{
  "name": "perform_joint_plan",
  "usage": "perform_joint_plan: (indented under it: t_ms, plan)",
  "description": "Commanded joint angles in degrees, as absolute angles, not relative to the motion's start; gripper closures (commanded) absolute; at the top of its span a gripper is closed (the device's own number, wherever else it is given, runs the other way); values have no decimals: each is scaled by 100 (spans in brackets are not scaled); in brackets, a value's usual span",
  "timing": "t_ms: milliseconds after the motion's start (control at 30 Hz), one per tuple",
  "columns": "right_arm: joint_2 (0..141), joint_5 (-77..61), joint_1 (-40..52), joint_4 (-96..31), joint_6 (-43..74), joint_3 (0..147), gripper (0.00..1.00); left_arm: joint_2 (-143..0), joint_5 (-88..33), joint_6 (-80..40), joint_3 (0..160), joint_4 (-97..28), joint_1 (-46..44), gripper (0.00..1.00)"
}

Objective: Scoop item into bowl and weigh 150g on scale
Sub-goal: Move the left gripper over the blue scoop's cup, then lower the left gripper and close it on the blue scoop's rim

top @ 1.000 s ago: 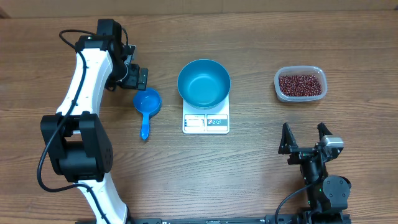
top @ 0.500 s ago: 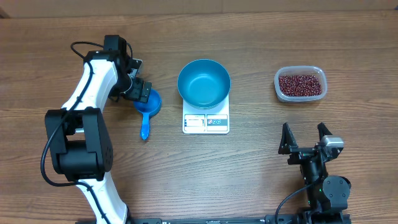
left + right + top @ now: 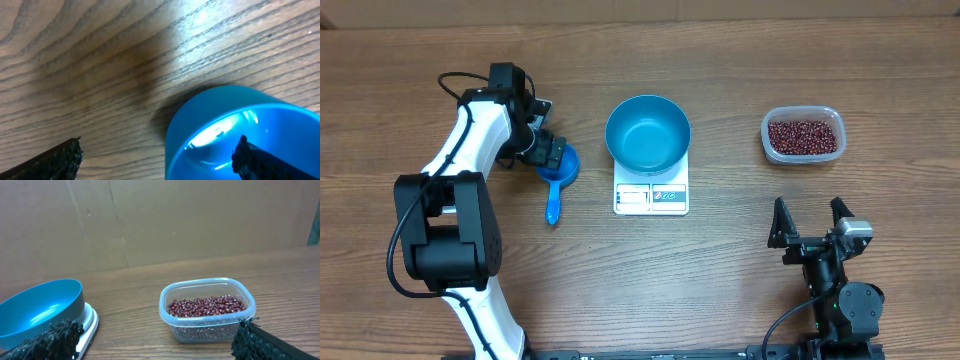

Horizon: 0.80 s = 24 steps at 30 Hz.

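The left gripper [image 3: 550,151] has its jaws wide, low over the cup of the small blue scoop [image 3: 240,130] at the left. One finger is above the cup's inside and the other is outside it, probably in order to pinch its wall. The right gripper [image 3: 809,215], near right, also stands wide and empty, facing the clear tub [image 3: 766,128] at far right, where all the beans [image 3: 803,136] lie. The empty blue bowl [image 3: 648,133] sits on the white scale [image 3: 651,197] in the middle, ready for weighing. I count one scoop, one bowl, one scale and one tub.

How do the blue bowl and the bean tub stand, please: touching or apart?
Apart. The overhead view shows a clear gap between the bowl and the tub.
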<state>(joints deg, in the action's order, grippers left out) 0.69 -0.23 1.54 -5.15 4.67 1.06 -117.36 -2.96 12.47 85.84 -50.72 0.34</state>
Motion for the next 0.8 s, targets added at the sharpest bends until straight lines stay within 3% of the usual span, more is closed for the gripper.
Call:
perform_joint_plan:
  t_ms: [0,767]
  plan:
    - [16,-51,137,-482,445,45,0,-11775,-565,1372,8554,-5063,30,0]
    - [16,-54,137,-482,445,45,0,-11775,-580,1269,8392,-5046,30,0]
